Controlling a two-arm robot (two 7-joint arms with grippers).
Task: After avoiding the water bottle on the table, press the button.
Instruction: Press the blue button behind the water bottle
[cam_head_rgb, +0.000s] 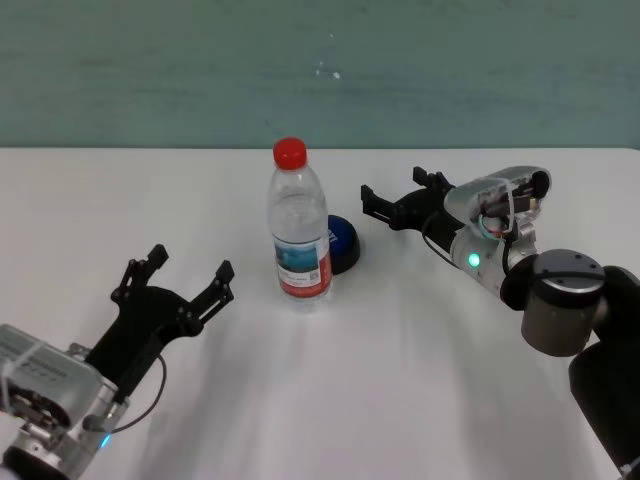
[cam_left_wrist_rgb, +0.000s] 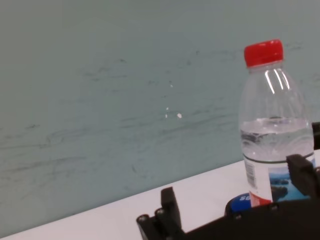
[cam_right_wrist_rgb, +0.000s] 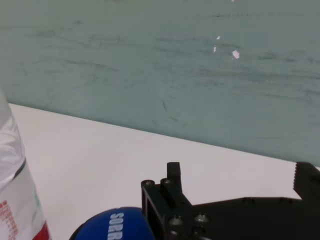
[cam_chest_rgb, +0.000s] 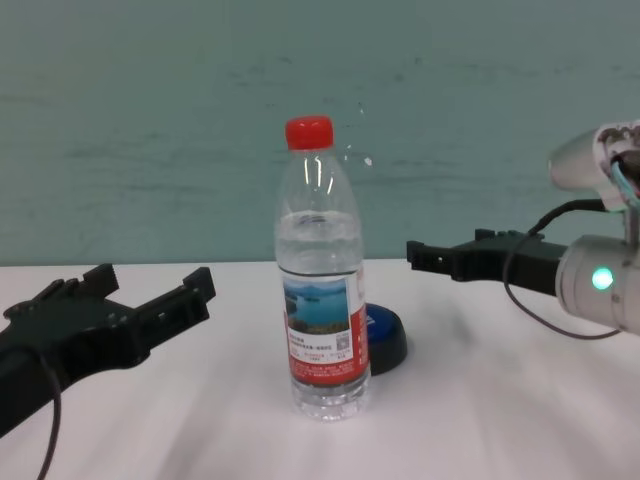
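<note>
1. Head view: water bottle (cam_head_rgb: 299, 230) upright near the middle of the white surface (cam_head_rgb: 400, 380), red cap on. Blue button (cam_head_rgb: 343, 243) on its black base just behind the bottle, toward the right side, partly hidden by it. Right tool (cam_head_rgb: 407, 201) beyond the button on the bottle's right, above the surface, fingers spread and holding nothing. Left tool (cam_head_rgb: 178, 277) on the bottle's left and nearer to the robot, wide open, also empty.
2. Left wrist view: bottle (cam_left_wrist_rgb: 272, 130) seen past the dark fingers (cam_left_wrist_rgb: 170, 212), partly filled with water, a piece of the button (cam_left_wrist_rgb: 241, 202) low beside it.
3. Right wrist view: blue dome of the button (cam_right_wrist_rgb: 112, 226) close below the right tool's fingers (cam_right_wrist_rgb: 167, 197), not touching as far as visible; edge of the bottle (cam_right_wrist_rgb: 17, 195) at the side.
4. Chest view: bottle (cam_chest_rgb: 322, 275) standing in front, button (cam_chest_rgb: 385, 340) right behind it, touching or almost. Right tool (cam_chest_rgb: 455, 255) higher than the button, left tool (cam_chest_rgb: 140, 300) well apart from the bottle.
</note>
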